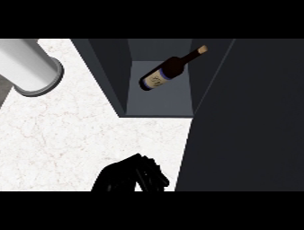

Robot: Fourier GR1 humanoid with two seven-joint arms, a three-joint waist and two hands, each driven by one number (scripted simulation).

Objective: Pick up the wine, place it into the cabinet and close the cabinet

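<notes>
Wine (167, 72): lying tilted inside the cabinet (160, 105), neck toward the back.
Door (248, 134): open, to the right.
Left hand (131, 176): over the counter (68, 130), well apart from the bottle, fingers loosely bent, holding nothing.
Risk, as we judge it: the bottle rolls forward, and the closing door catches it.

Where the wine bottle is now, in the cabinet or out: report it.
In. The wine bottle lies on its side within the cabinet compartment, framed by its walls; the door stands open.
</notes>
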